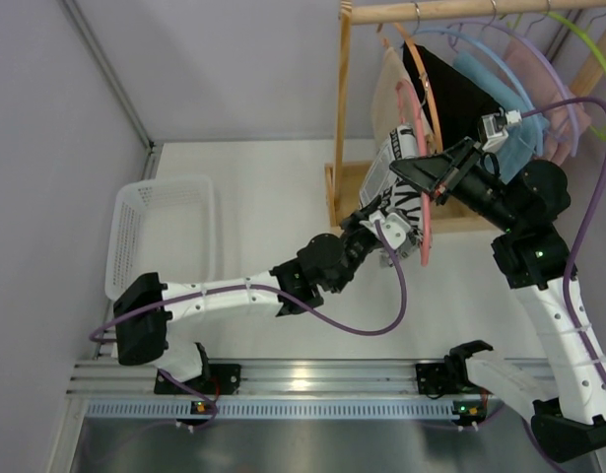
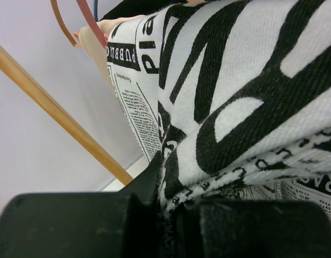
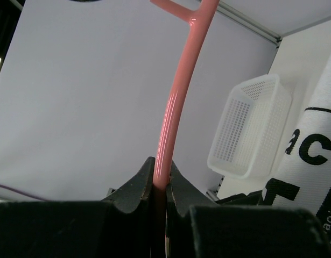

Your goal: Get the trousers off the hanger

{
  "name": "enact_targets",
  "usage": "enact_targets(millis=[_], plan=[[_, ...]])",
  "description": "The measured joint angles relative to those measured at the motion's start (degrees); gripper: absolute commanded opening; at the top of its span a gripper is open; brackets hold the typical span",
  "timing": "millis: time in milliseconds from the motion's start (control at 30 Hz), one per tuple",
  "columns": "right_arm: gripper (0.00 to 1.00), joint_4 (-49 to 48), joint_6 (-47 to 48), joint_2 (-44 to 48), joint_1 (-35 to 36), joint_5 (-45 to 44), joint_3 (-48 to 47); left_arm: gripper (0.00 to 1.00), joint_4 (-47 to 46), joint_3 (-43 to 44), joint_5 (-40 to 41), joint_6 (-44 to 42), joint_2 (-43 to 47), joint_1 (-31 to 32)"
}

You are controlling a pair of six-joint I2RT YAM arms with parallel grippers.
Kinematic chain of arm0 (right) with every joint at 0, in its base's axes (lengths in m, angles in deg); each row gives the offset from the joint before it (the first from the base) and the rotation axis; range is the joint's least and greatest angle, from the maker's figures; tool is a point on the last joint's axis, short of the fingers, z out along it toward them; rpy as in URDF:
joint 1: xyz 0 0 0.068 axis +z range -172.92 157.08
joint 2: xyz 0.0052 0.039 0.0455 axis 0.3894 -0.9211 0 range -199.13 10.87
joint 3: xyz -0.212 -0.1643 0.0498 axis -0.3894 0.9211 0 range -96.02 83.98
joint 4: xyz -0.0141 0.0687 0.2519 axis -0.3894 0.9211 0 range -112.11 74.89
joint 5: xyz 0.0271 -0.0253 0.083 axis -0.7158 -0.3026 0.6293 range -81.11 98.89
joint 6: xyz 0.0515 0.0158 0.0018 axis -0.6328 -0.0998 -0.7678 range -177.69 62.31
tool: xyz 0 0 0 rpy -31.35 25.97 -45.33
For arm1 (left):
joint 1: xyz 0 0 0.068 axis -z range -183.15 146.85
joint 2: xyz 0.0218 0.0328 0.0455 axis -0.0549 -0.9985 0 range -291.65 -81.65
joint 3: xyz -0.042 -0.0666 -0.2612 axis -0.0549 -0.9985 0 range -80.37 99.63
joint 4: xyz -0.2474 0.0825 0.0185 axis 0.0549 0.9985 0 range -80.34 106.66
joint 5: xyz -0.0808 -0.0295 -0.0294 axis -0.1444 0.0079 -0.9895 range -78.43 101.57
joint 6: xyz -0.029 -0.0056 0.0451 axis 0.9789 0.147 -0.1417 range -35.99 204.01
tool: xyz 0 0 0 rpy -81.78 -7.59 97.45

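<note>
White worktop (image 1: 263,187) is seen from above; printed trousers (image 1: 391,168) are draped on a pink hanger (image 1: 428,232) beside a wooden rack (image 1: 342,89). At the left wrist, the left claw (image 2: 166,193) is clamped on the trousers. At the right wrist, the right claw (image 3: 160,180) is closed around the hanger.

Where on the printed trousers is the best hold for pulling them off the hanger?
The loose lower fold of the trousers, from below: it hangs free under the pink hanger, giving thin doubled cloth to pinch, as the left gripper does.
</note>
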Motion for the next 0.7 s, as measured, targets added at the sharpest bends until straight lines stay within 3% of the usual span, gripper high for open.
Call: enact_targets(millis=[700], plan=[[0.0,4.98,14.95,4.22,0.02,1.31,5.22,0.0,16.39,4.52,-4.04,4.26,7.93,0.37]])
